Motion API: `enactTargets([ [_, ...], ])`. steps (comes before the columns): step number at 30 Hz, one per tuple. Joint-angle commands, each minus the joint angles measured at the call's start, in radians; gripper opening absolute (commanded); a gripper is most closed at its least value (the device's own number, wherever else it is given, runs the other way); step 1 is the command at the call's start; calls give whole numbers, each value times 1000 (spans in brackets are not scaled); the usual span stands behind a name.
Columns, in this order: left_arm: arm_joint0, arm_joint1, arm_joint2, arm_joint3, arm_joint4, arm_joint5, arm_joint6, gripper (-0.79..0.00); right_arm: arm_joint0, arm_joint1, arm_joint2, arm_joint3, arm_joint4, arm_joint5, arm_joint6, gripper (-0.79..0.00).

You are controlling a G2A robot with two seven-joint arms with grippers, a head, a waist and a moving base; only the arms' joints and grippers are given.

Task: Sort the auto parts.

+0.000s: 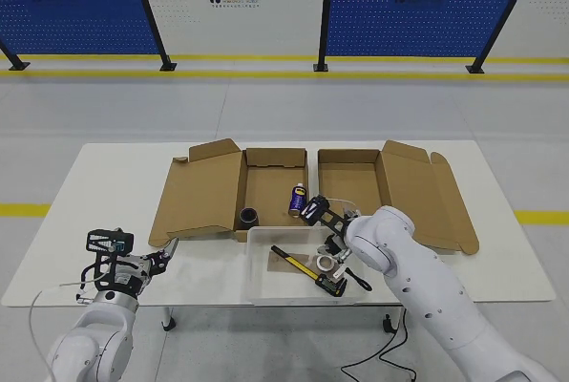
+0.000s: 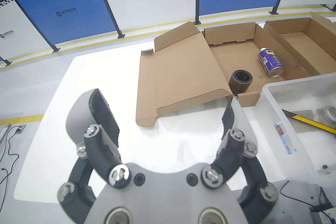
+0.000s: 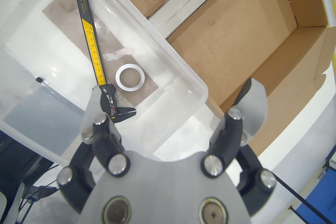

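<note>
silver flat ring (image 3: 130,77) beside yellow-black caliper (image 3: 90,36) in clear bin (image 3: 147,22); left hand (image 2: 163,97), right hand (image 3: 173,86) both spread apart, empty.

Left arm (image 1: 98,329): seen low at the near left in the top view, wrist turned forward and to the right. Left gripper (image 2: 162,99): jaws are spread wide; the ribbed black pads (image 2: 105,114) are turned inward, facing each other across the gap. It is also noted in the top view (image 1: 165,253).

Right arm (image 1: 428,286): extended from the near right toward the middle, bent at the wrist. Right gripper (image 3: 173,88): pointed downward, jaws likewise held wide apart, grey finger backs (image 3: 253,99) turned to the wrist camera. It is also noted in the top view (image 1: 334,265).
</note>
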Motion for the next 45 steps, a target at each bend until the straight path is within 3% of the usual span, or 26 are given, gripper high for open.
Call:
enactTargets([
  [1,0,0,0,0,0,0,0,0,8,-6,-11,17,13,9,1,0],
  [17,0,0,0,0,0,0,0,0,5,-6,-9,12,13,7,-18,0],
  [20,0,0,0,0,0,0,0,0,0,0,-1,-17,-13,-60,-61,0],
  [29,0,0,0,0,0,0,0,0,-36,14,-20,-143,-136,-158,21,0],
  [31,0,0,0,0,0,0,0,0,-44,15,-27,-152,-148,-175,27,-86],
  [33,0,0,0,0,0,0,0,0,-47,16,-39,-153,-169,-201,36,-397],
  [45,0,0,0,0,0,0,0,0,-39,4,-84,-39,-182,-269,-10,-394],
])
